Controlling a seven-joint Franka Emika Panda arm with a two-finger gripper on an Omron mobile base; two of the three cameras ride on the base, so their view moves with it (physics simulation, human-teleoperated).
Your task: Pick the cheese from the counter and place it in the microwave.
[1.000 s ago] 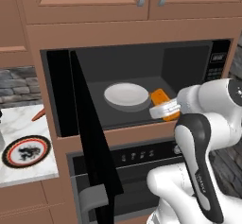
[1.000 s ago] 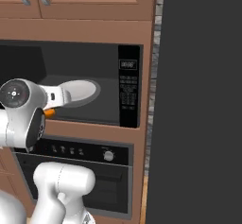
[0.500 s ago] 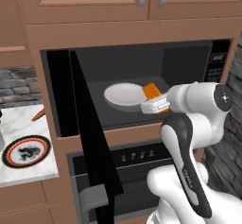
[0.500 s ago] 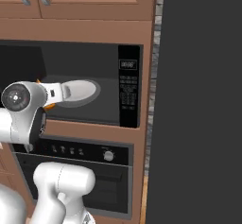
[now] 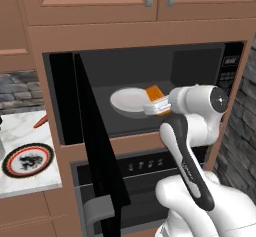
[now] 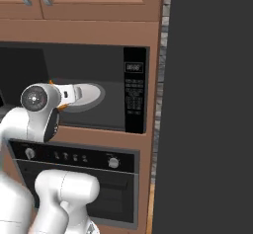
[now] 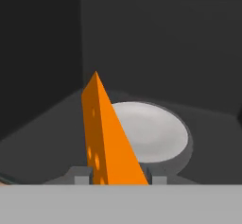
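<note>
Left base view, from 9 o'clock across: the marble counter carries a patterned plate and a thin red-orange stick near the wall. Next stands the microwave, its black door swung fully open toward the camera and its dark cavity exposed. Inside, the white round plate sits on the cavity floor. At its 3 o'clock edge is the gripper, pinching the cheese, which projects upward from between the fingers. The arm's wrist is at the cavity mouth. In the right base view the plate shows past the wrist, with an orange sliver of cheese at the wrist's 12 o'clock and the button panel at 3 o'clock. In the hand view the cheese stands as a tall wedge clamped between the two fingertips, with the plate just beyond it toward 1 o'clock. Assessment: pick-up is complete; the placing step is in hand and well advanced. The next move calls for a short further reach so the wedge is over the plate, a small descent, then spreading the fingers. The tall narrow wedge may tip over on release.
</note>
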